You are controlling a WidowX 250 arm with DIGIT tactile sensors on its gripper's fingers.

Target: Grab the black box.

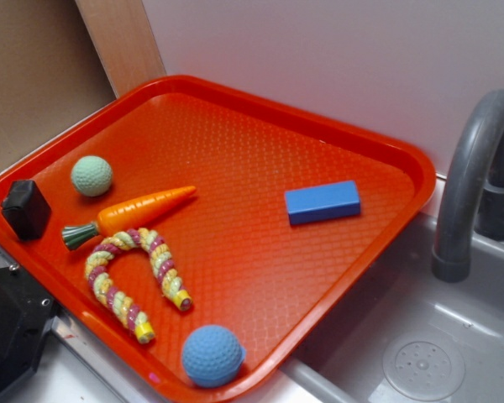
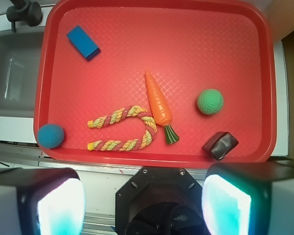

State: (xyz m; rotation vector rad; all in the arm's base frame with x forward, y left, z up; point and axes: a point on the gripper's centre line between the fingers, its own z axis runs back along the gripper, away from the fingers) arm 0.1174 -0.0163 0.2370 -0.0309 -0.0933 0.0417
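Well, black box [image 2: 220,145] by tray [image 2: 264,73] rim, gripper [image 2: 143,196] apart

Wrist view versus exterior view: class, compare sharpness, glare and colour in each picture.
Wrist view: the tray and its objects are sharp, but the near fingers are blurred and glow cyan-white. Exterior view: softer and grainier, the tray a deeper orange-red, the black box dark with little surface detail, and pale reflections on the sink.
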